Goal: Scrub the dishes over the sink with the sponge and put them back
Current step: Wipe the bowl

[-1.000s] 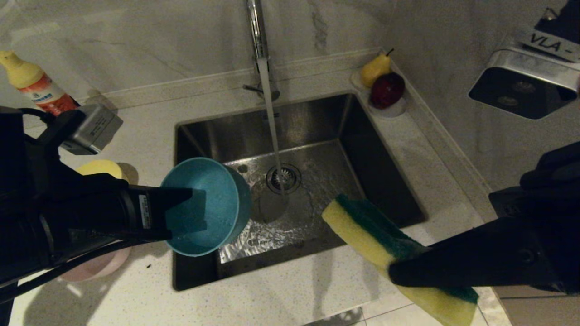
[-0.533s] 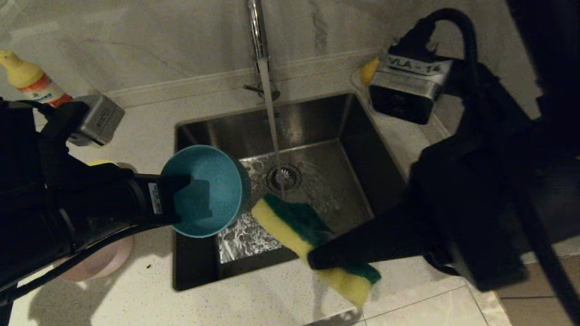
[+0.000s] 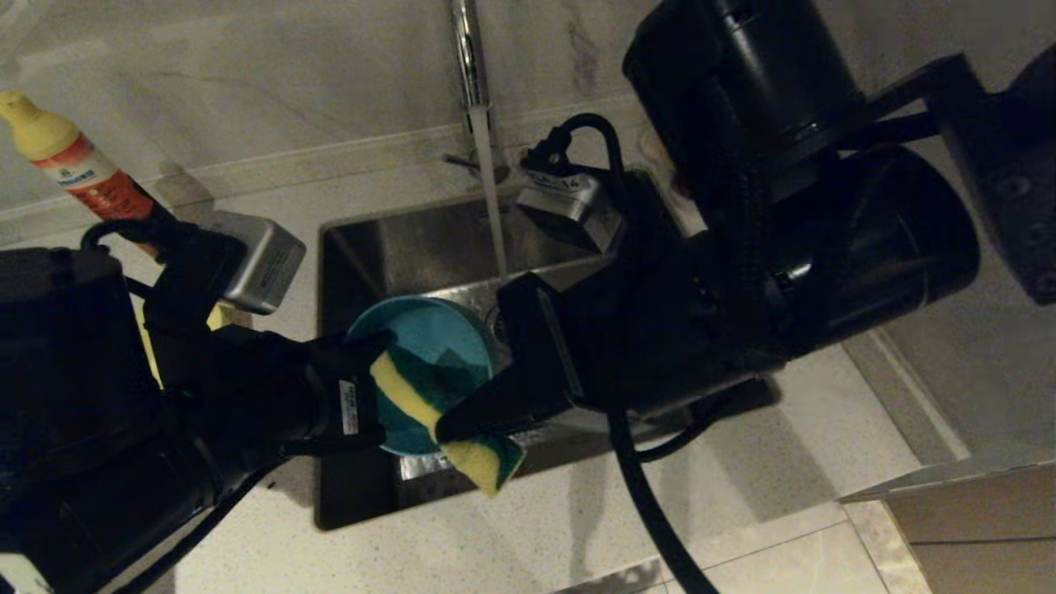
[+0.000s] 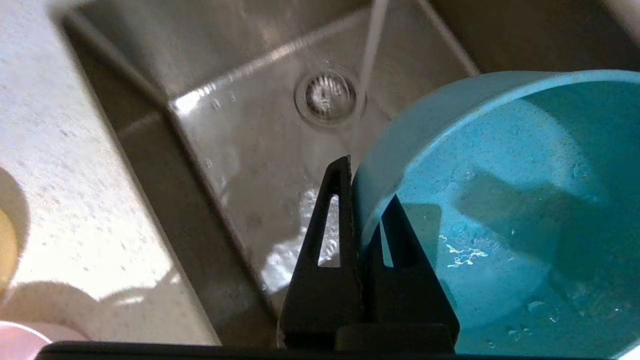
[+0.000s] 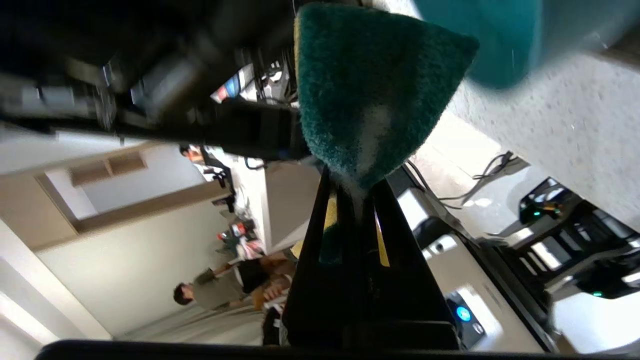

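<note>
Over the sink, my left gripper is shut on the rim of the light blue bowl, which is held open side up. The left wrist view shows one finger outside and one inside the wet bowl, the gripper pinching the rim. My right gripper is shut on the sponge, whose far end hangs above the bowl. In the right wrist view the green scouring face rises from the gripper. A pink bowl and a yellow bowl sit on the counter, mostly hidden behind my left arm.
Water runs from the chrome tap down to the drain strainer. A detergent bottle stands at the back left. The right arm covers the sink's right half and the counter corner behind it. The pale countertop borders the sink in front.
The right arm swung in from the right with the sponge and brought it over the bowl. The left gripper carried the bowl a little right, over the sink, and turned it.
</note>
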You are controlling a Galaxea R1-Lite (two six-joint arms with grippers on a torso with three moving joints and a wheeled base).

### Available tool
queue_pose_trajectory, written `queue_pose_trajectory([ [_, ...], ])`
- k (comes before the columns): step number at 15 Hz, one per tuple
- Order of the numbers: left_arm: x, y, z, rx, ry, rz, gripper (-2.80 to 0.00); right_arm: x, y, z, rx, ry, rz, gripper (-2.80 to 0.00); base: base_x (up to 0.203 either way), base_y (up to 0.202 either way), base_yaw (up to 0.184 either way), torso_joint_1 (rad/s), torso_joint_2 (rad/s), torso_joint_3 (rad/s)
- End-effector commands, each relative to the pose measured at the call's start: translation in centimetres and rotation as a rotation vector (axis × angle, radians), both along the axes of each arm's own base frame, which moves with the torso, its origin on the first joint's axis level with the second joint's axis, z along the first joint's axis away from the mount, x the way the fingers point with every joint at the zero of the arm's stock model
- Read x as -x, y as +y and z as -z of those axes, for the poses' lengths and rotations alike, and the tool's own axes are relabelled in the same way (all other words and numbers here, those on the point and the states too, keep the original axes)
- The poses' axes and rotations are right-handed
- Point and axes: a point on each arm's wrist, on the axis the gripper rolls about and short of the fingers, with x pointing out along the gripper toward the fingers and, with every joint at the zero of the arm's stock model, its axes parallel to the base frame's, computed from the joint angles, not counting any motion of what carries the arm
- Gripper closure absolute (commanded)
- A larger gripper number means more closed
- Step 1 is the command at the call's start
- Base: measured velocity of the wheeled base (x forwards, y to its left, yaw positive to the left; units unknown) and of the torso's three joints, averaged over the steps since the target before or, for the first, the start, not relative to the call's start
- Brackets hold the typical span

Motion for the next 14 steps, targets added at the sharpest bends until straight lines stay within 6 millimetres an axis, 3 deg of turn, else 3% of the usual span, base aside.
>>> queue_pose_trajectory([
  [1,0.4,0.3,0.9,-0.013,0.019,0.001,0.00,-1.3,1.6,1.4,0.024,0.047,0.024,0.00,0.000,0.000,0.000,0.000,0.00,0.000],
  [3,1.0,0.8,1.6,-0.020,0.033,0.004,0.00,-1.9,1.8,1.7,0.029,0.055,0.042,0.00,0.000,0.000,0.000,0.000,0.00,0.000],
  [10,1.5,1.2,1.1,-0.001,0.008,0.010,0.00,-4.1,1.3,2.7,0.042,0.093,0.115,0.00,0.000,0.000,0.000,0.000,0.00,0.000],
  [14,2.0,0.9,1.6,-0.011,0.007,0.060,0.00,-4.2,1.2,2.6,0.044,0.086,0.128,0.00,0.000,0.000,0.000,0.000,0.00,0.000],
])
